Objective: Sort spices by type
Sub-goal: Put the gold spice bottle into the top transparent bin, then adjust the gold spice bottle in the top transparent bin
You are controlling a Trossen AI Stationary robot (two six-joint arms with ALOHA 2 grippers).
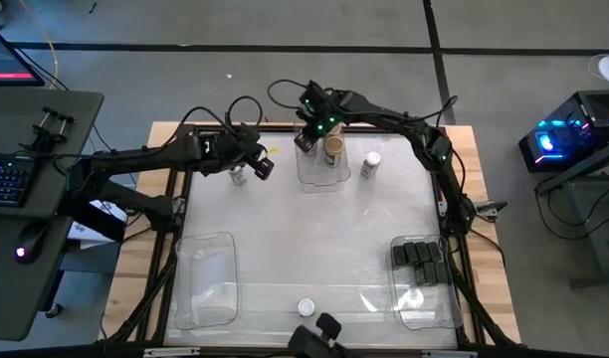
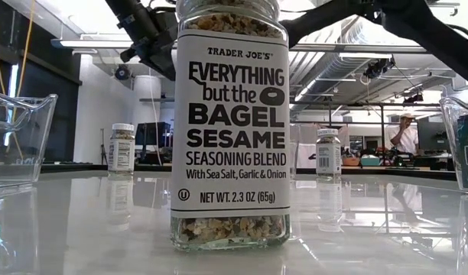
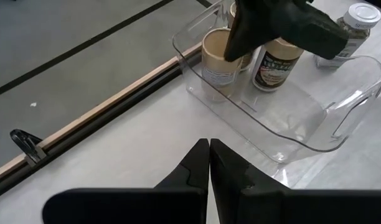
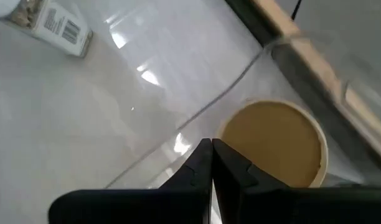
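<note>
The white table [image 1: 304, 249] carries three clear bins. The bin [image 1: 322, 169] at the far edge holds tan-lidded jars [image 1: 332, 146]; the bin [image 1: 424, 283] at the near right holds the black boxes [image 1: 420, 257]; the bin [image 1: 203, 280] at the near left shows nothing inside. The right gripper [image 1: 306, 137] hangs over the far bin, fingers pressed together on nothing, just above a tan lid [image 4: 277, 144]. The left gripper [image 1: 257, 164] sits left of that bin, fingers together and empty, beside a white-lidded jar [image 1: 238, 175]. Another white-lidded jar [image 1: 371, 164] stands right of the far bin. A third [image 1: 305, 307], a bagel seasoning jar [image 2: 232, 122], stands at the near edge.
</note>
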